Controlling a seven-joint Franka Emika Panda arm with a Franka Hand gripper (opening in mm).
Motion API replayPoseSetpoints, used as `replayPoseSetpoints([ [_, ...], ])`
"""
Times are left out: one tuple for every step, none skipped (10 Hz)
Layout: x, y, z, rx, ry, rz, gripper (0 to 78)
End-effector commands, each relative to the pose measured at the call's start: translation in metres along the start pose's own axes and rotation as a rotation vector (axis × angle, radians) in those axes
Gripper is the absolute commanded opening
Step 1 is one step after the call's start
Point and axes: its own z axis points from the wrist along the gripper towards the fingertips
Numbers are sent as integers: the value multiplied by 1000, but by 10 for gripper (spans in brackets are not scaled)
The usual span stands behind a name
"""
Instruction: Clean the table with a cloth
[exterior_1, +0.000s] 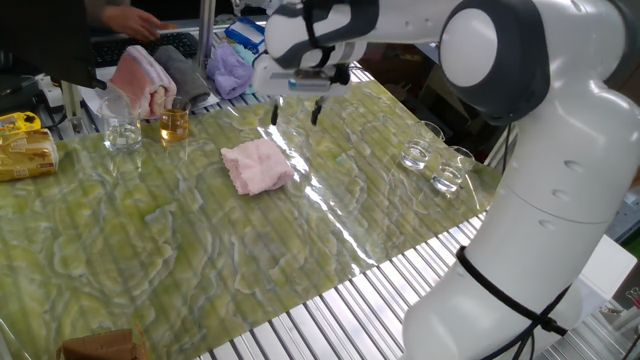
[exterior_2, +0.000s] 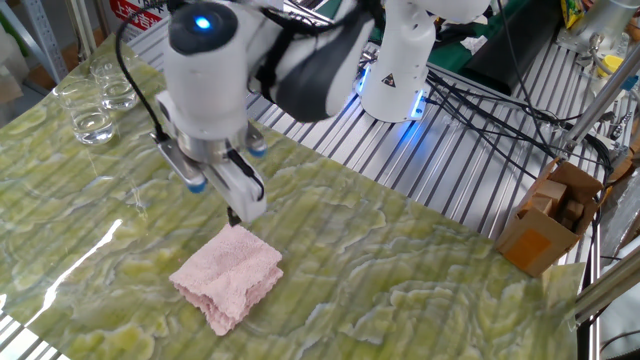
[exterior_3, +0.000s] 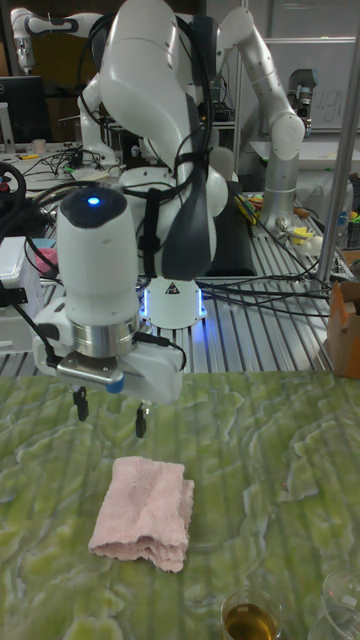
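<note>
The pale pink cloth lies crumpled and folded on the yellow-green marbled table, left of the middle. My gripper hangs open above the cloth's far right edge, clear of it, with nothing between the fingers. In the other fixed view the cloth sits just below and in front of the gripper. The tall fixed view shows the gripper with its fingers spread, a short gap above the cloth.
Two empty glasses stand near the right edge. At the back left are a glass of amber liquid, an empty glass, a folded pink-and-white towel, a lavender cloth and a yellow packet.
</note>
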Motion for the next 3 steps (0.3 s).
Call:
replayPoseSetpoints([
  [-5, -10, -14, -1, 5, -35, 774],
  [-4, -12, -15, 1, 4, -33, 774],
  [-4, -12, -15, 2, 5, -31, 774],
])
